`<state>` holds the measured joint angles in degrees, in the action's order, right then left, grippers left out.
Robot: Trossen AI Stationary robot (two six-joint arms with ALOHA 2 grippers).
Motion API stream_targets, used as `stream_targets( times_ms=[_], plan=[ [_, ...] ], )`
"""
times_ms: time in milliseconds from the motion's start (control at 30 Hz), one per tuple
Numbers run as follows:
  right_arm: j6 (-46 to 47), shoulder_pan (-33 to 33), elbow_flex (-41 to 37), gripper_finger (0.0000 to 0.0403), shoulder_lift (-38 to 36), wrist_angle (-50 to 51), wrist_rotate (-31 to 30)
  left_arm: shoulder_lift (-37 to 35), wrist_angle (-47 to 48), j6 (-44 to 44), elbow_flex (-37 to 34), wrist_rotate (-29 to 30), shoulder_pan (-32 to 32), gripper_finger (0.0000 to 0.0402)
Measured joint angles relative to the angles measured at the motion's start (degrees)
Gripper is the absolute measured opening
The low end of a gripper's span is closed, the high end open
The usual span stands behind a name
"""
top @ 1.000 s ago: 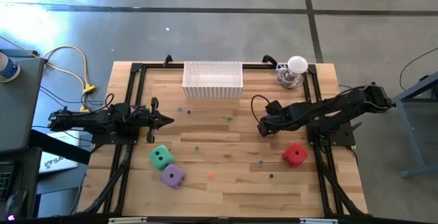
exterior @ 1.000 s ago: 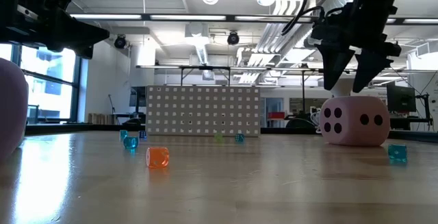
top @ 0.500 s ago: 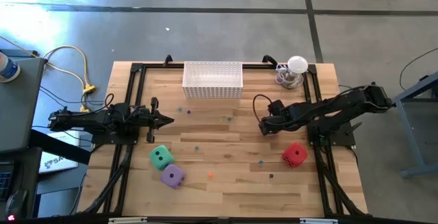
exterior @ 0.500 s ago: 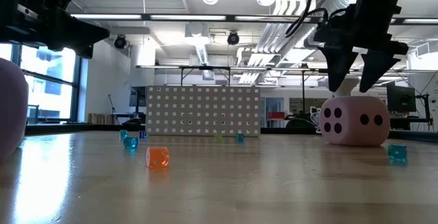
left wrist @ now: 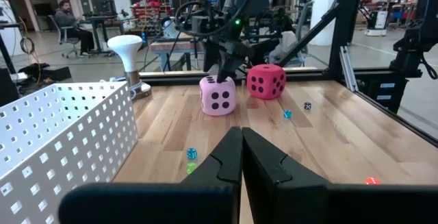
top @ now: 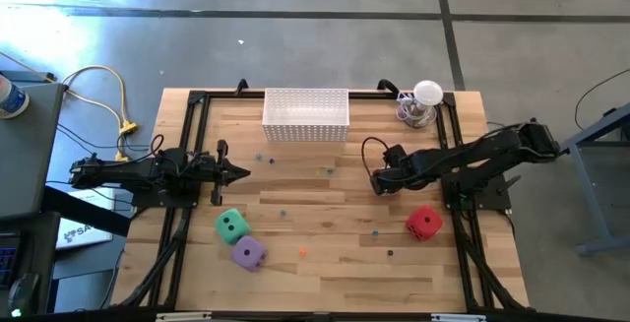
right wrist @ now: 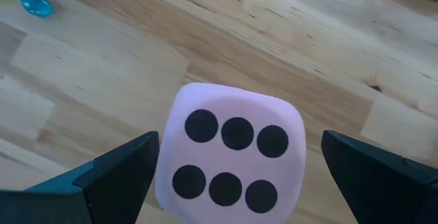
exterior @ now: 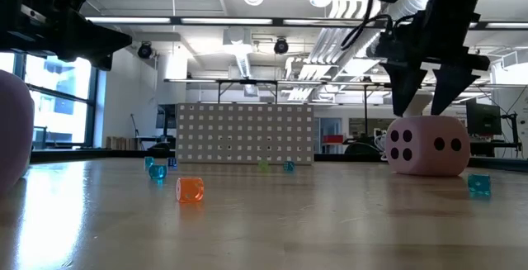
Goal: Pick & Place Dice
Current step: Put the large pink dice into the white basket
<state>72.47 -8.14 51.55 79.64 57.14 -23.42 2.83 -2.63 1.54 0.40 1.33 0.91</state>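
The right end effector (right wrist: 236,176) hangs spread wide over the pink die (right wrist: 231,162), not touching it. The left end effector (left wrist: 241,157) waits clenched near the desk's (top: 325,263) left edge.

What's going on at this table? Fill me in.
The right gripper hangs open directly above the pink die, fingers straddling it but not closed on it; the die sits on the table with six pips facing up. The left gripper is shut and empty, waiting at the table's left side. The green die, purple die and red die lie on the wood, and the white basket stands at the far edge.
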Motion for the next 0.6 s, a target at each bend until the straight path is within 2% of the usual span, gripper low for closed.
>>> stream_targets(
  times_ms=[367,600],
  plan=[
    [2.70,0.07,0.00,0.0400,3.36,-0.61,1.85,0.00,-0.02,0.00,0.00,0.00,0.00,0.0000],
    [1.03,-0.13,0.00,0.0400,3.36,-6.98,3.44,0.02,-0.03,0.00,0.00,0.00,0.02,0.0000]
  ],
)
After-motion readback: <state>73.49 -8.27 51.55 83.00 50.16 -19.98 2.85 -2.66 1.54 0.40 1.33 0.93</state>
